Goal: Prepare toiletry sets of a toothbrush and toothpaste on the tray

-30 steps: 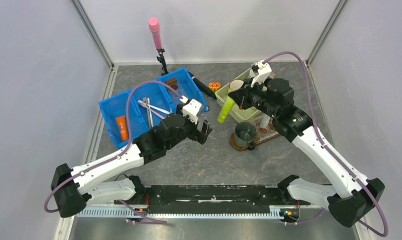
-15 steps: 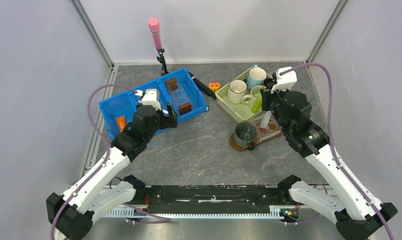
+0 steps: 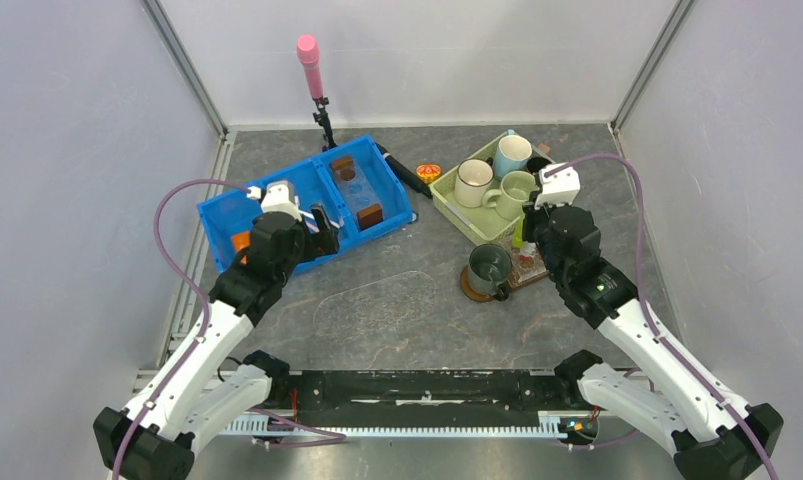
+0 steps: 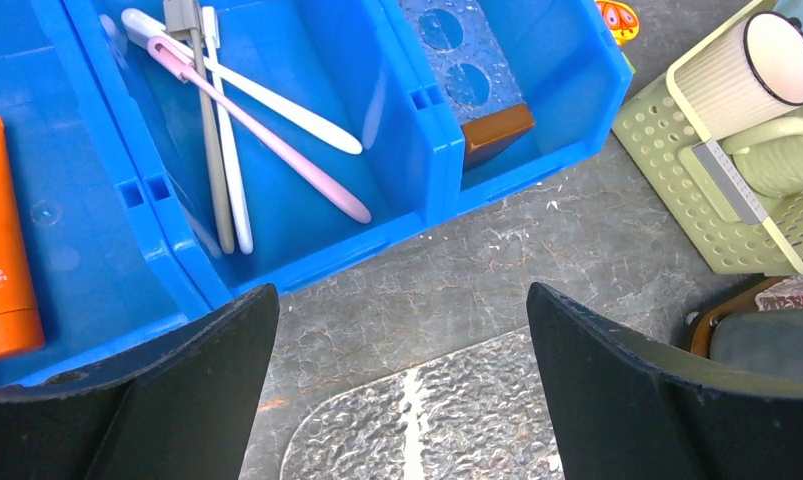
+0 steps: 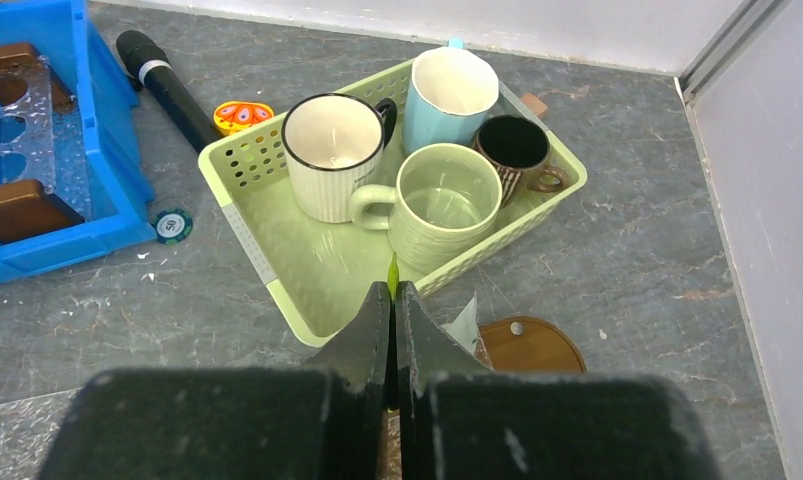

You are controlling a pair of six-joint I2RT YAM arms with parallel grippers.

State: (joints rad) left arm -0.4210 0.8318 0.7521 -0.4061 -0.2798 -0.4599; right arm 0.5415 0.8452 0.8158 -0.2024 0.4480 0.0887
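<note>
Both of your claws hang over the mottled grey, stone-look table [image 4: 537, 240], but they differ. Your left gripper [image 4: 402, 300] is spread wide, its two matte black fingers framing the lower corners of the left wrist view with nothing between them. Above them lies the glossy blue plastic bin [image 4: 432, 150]. Its middle compartment holds a slim pink toothbrush [image 4: 267, 135] beside a white toothbrush [image 4: 252, 87], and its left compartment holds a smooth orange tube [image 4: 2, 240]. Your right gripper [image 5: 393, 290] is pressed together on a green tube [image 5: 393, 270], of which only a thin sliver shows at the tips. Behind it, in the upper centre of the right wrist view, the pale green perforated basket [image 5: 307, 265] holds four mugs: a ribbed cream mug [image 5: 332, 170], a pale blue mug [image 5: 452, 90], a glazed green mug [image 5: 442, 205] and a small dark mug [image 5: 517, 150]. The tray [image 5: 532, 345], dark-brown wood with a rounded, holed end, lies low and right of centre there. From above, it carries a dark green mug [image 3: 489, 267].
</note>
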